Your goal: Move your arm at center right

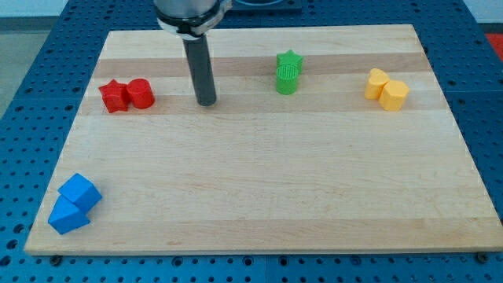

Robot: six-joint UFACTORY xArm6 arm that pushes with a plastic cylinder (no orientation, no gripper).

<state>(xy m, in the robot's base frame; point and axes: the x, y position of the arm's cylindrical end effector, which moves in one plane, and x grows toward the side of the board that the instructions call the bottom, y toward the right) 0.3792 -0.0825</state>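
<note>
At the view's bottom left corner of the board sit two blue blocks, touching, one a cube and the other wedge-like. Farther up, near the left edge, a red star touches a red cylinder. My tip rests just to their right, apart from them, well left of the green pair, a star stacked close above a ribbed cylinder. At the top right lie two touching yellow blocks. The rod has no fingers; center right holds no block
</note>
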